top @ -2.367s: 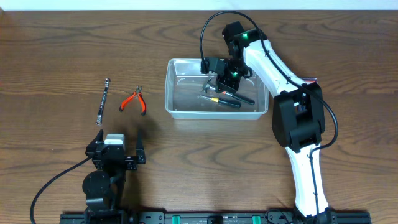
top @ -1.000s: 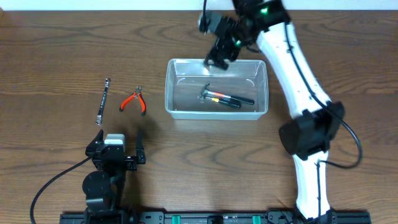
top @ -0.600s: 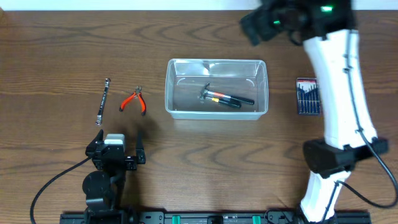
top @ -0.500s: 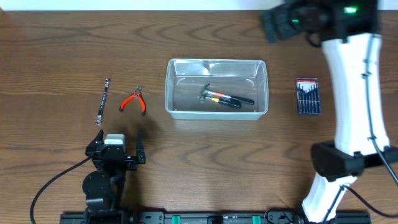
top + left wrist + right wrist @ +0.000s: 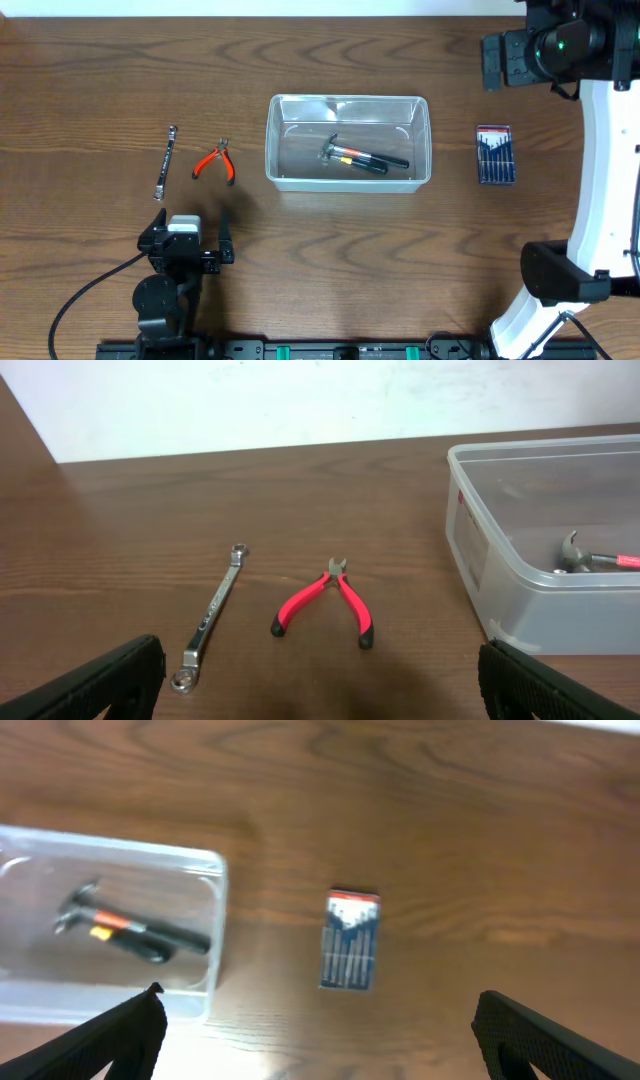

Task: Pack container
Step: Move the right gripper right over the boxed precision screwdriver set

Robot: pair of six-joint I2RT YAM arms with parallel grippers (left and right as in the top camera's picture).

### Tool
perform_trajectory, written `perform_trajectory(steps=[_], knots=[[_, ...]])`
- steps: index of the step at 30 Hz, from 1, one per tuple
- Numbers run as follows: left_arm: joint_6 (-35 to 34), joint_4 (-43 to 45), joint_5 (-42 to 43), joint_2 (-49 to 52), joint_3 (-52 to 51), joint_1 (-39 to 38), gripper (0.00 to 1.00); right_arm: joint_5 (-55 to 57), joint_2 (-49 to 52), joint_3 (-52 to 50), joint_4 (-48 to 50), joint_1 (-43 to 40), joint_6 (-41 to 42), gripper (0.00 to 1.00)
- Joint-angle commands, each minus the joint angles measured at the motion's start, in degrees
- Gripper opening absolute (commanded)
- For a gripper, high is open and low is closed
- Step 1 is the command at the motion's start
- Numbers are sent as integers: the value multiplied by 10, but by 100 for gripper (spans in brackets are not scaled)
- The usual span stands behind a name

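My right pincer [image 5: 492,62] hangs wide open and empty above the worktop [image 5: 100,80], beyond the screwdriver case [image 5: 495,155], which I judge is its next pick. The container [image 5: 347,98] sits mid-worktop with a hammer [image 5: 362,158] inside. My left pincer [image 5: 192,222], equally agape and empty, faces the pliers [image 5: 214,163] and wrench [image 5: 165,162] on its side.

A hammer [image 5: 365,158] lies inside the clear container [image 5: 271,140]; pliers [image 5: 215,162] sit outside.
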Motion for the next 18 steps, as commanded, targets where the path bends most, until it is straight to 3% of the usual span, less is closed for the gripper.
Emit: perform_trajectory(steps=[1, 15, 18], knots=[[-1, -5, -4, -3, -14, 2, 98, 73, 1, -22, 6, -19, 64, 99], [-1, -5, -4, -3, -14, 2, 98, -14, 2, -201, 91, -101, 69, 99], [-1, -5, -4, -3, -14, 2, 98, -29, 3, -247, 122, -100, 32, 99]])
